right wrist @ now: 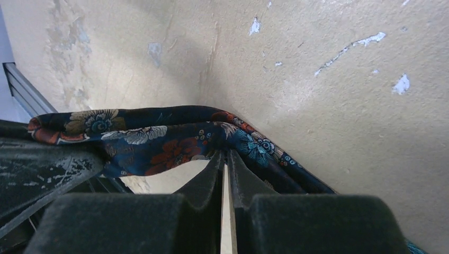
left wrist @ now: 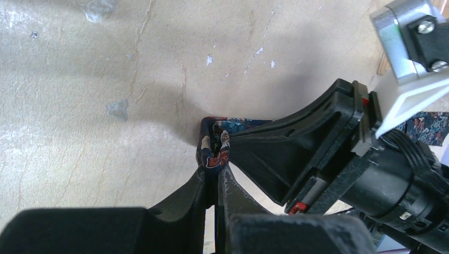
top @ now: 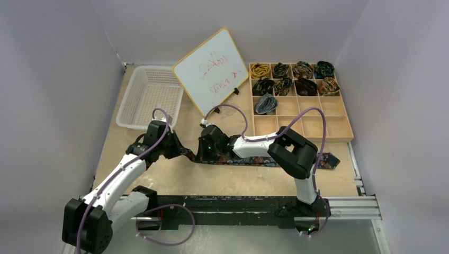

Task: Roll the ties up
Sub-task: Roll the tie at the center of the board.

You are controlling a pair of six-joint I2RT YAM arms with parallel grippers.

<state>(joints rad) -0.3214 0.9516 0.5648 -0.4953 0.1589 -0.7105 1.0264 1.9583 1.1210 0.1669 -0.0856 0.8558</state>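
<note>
On the bench (top: 238,180), our left end effector (left wrist: 214,170) and right end effector (right wrist: 225,157) both pinch the navy tie (right wrist: 159,148); we should roll tightly, edges aligned.

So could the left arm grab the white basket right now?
Probably not yet. The left gripper is shut on the floral tie, so it must let go first. The white basket sits just beyond it, nothing between.

Tie (top: 329,161) partly hidden under right arm (top: 259,144), whiteboard (top: 212,71) writing unreadable
</note>
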